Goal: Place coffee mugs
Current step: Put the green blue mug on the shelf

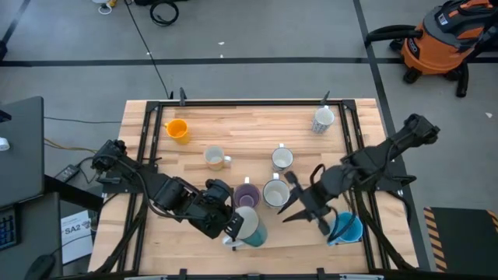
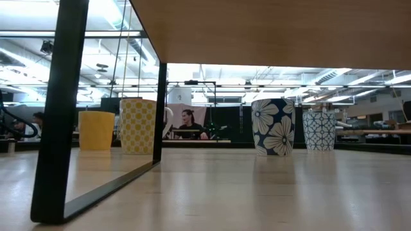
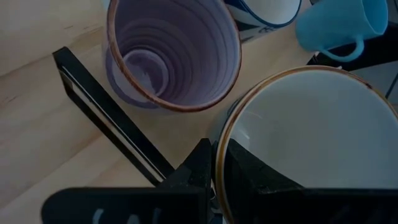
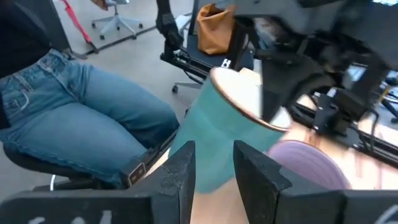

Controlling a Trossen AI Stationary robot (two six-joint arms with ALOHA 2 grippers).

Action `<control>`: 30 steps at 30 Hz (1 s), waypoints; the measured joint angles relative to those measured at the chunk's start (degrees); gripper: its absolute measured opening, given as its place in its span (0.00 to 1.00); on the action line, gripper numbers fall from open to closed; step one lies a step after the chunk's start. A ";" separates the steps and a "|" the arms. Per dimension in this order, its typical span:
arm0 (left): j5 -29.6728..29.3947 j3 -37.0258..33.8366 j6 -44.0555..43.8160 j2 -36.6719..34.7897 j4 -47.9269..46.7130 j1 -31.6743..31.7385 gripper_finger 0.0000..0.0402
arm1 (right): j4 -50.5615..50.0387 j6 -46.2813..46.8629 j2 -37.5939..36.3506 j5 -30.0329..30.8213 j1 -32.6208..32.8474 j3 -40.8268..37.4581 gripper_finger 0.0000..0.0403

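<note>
My left gripper (image 1: 233,227) is shut on a teal mug (image 1: 249,225) with a pale inside, near the table's front edge at the middle. A purple mug (image 1: 247,193) stands just beyond it, with a white mug (image 1: 275,193) to the right of the purple one. Farther back stand another white mug (image 1: 282,158), a cream mug (image 1: 215,157), an orange mug (image 1: 178,130) and a patterned mug (image 1: 323,119). A light blue mug (image 1: 346,228) lies at the front right. My right gripper (image 1: 299,206) hangs open between the white and blue mugs and points at the teal mug (image 4: 217,134). My left gripper pinches the teal mug's wall at its brown-edged rim (image 3: 219,155). One finger (image 3: 249,180) is inside the mug and the other (image 3: 196,171) is outside. The fingers slant down from the table's left. The mug is tilted; its base is hidden.
Black frame rails (image 1: 148,155) run along the table's left, right and far sides, and one bar (image 3: 112,118) lies beside the purple mug (image 3: 168,56). A seated person in jeans (image 4: 74,112) is beside the table. An orange vacuum (image 1: 443,39) stands on the floor at the far right.
</note>
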 joint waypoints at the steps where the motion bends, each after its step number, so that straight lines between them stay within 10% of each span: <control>1: 0.00 0.00 -0.01 0.00 0.01 0.00 0.08 | 0.90 -0.33 0.76 -0.06 0.25 0.00 0.28; 30: 3.39 -0.02 -0.03 -0.02 0.48 -0.09 0.09 | 13.78 1.58 17.48 0.20 6.89 -0.04 0.28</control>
